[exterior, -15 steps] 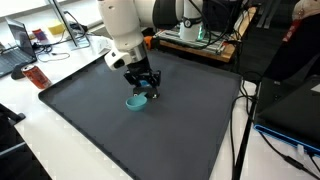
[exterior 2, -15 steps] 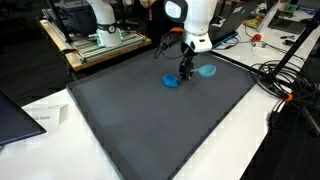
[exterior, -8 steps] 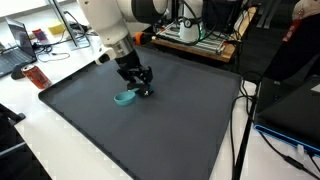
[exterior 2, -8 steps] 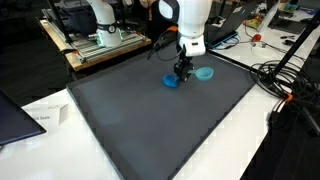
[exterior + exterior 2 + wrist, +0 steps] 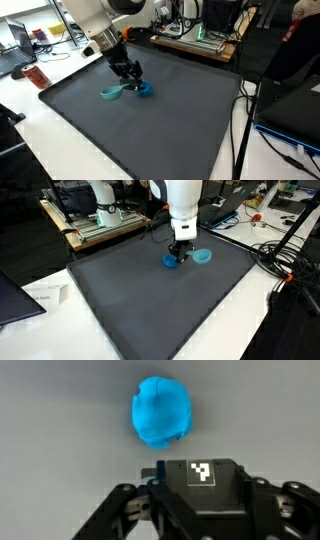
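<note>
Two blue things, a crumpled blue lump (image 5: pixel 145 89) and a teal piece (image 5: pixel 110 94), show against the dark mat (image 5: pixel 150 130) covering the white bench (image 5: pixel 35 140), toward its far edge, the part-open claw (image 5: pixel 134 83) holding the teal piece by its handle.

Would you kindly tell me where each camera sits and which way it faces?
In an exterior view: raised beside the table, looking down the dark mat; white arm, gripper show.
In an exterior view: off a mat corner, facing benches; arm, gripper show.
Wrist view: straight down on the blue lump; gripper body shows.
Both exterior views share mat, arm, lump.
</note>
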Controlling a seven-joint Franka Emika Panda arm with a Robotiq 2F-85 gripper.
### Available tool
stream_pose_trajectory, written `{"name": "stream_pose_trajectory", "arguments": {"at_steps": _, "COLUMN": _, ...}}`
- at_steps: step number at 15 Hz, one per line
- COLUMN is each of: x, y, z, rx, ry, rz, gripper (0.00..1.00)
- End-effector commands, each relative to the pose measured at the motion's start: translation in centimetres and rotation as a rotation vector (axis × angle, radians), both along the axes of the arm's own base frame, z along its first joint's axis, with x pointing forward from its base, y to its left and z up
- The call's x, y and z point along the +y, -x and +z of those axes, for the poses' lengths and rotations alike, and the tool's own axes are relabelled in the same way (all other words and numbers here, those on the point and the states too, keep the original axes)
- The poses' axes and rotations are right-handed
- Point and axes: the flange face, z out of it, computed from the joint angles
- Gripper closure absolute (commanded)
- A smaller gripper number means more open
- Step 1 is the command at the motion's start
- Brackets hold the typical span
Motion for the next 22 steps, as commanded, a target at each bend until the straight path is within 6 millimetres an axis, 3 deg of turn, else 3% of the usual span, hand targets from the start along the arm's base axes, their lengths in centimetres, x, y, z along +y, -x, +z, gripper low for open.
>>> {"name": "stream_pose_trajectory", "arguments": {"at_steps": 1, "x": -1.9, "y": -0.6, "z": 1.2, "rx": 0.004, "ry": -0.079, "rz": -0.044, "gripper": 0.65}}
{"name": "stream_pose_trajectory", "arguments": {"at_steps": 11, "x": -7.0, "y": -0.1, "z": 1.7, "rx": -0.02, "ry": -0.185, "rz": -0.131, "gripper": 0.65}}
{"name": "stream_pose_trajectory", "arguments": {"at_steps": 22, "x": -9.8, "y": 3.3, "z": 2.3, "rx": -0.072, "ry": -0.275, "rz": -0.082, "gripper": 0.65}}
